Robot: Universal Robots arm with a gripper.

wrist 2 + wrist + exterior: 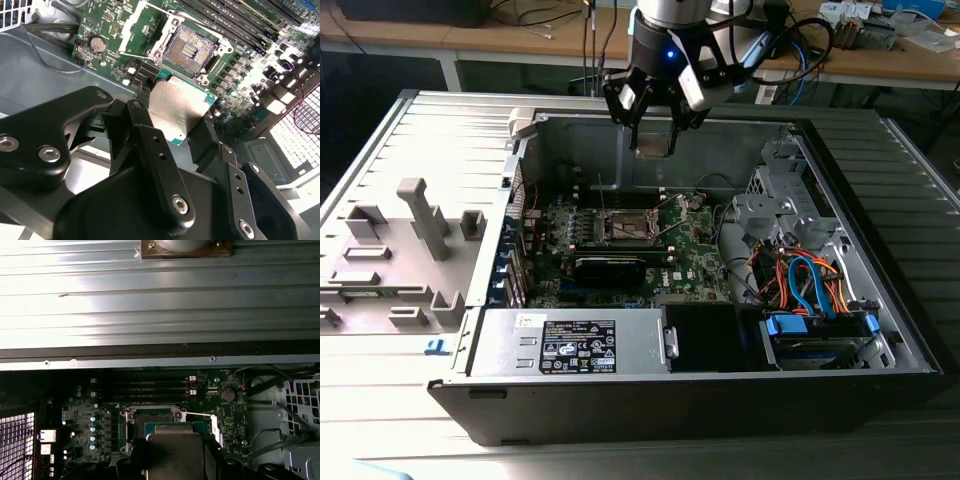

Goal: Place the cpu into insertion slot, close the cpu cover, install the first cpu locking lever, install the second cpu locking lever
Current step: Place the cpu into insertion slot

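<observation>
**Chip held over the open case – socket waiting underneath**

The gripper (655, 128) has its two black fingers (150, 135) pinched on opposite edges of the cpu (179, 111), holding it flat with the silvery top facing up toward the wrist. The chip hangs in the air above the computer case (720, 160), touching nothing else.

Below it is the insertion slot (190, 46), bare, with its dark centre exposed on the green motherboard (705, 255). In both wrist views the chip sits just off to one side of it, not squarely above. The cpu cover (128, 26) is swung open beside the socket – nothing appears to block the way down.
</observation>
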